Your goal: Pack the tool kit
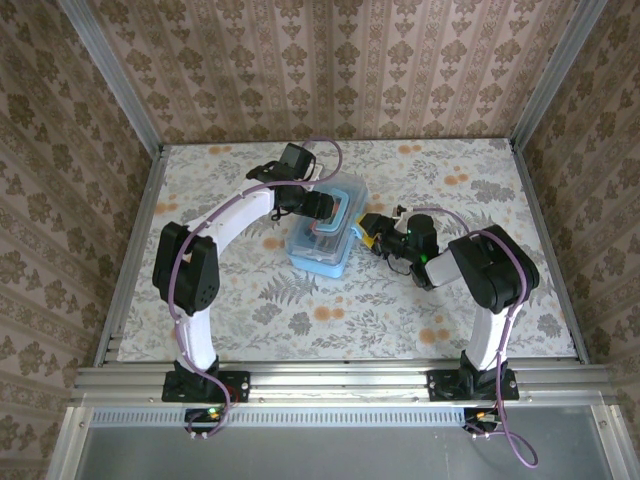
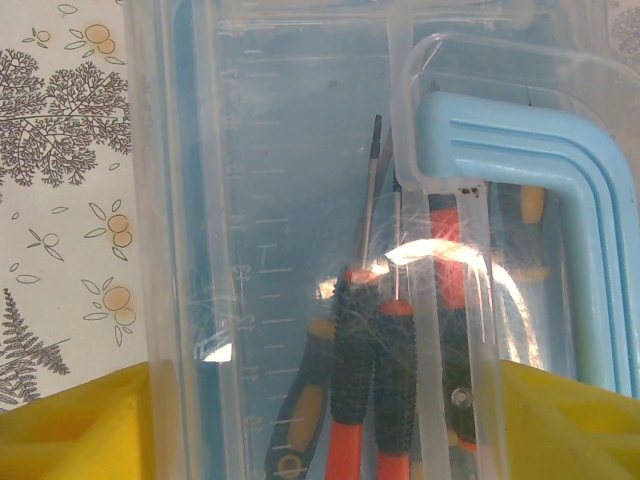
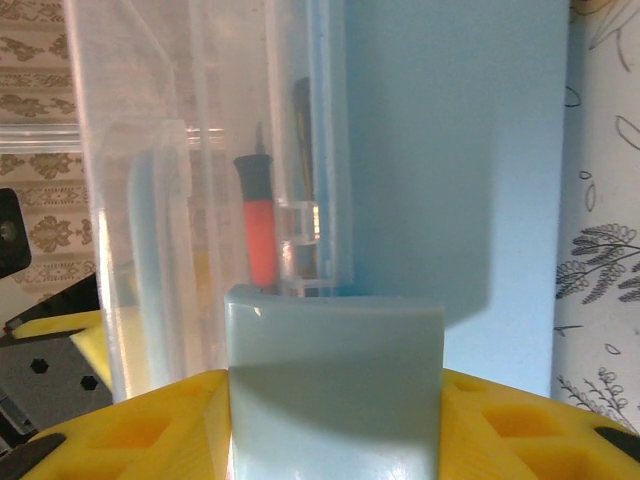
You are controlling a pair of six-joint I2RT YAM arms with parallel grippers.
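Observation:
The tool kit's light-blue translucent case (image 1: 325, 242) lies mid-table with its clear lid down. Through the lid I see screwdrivers (image 2: 362, 380) with orange-and-black handles and the blue handle (image 2: 540, 160). My left gripper (image 1: 322, 208) reaches over the case's left side. Its yellow fingers (image 2: 70, 420) grip the case (image 2: 280, 150) by its edge. My right gripper (image 1: 368, 232) is at the case's right side, shut on the pale-blue latch flap (image 3: 335, 370), which fills the gap between its yellow fingers (image 3: 130, 430). One orange screwdriver handle (image 3: 258, 225) shows through the wall.
The floral tablecloth (image 1: 300, 310) covers the table, with metal rails at the left, right and near edges. Patterned walls enclose the back and sides. Both arms bend inward over the middle, with bare cloth around the case.

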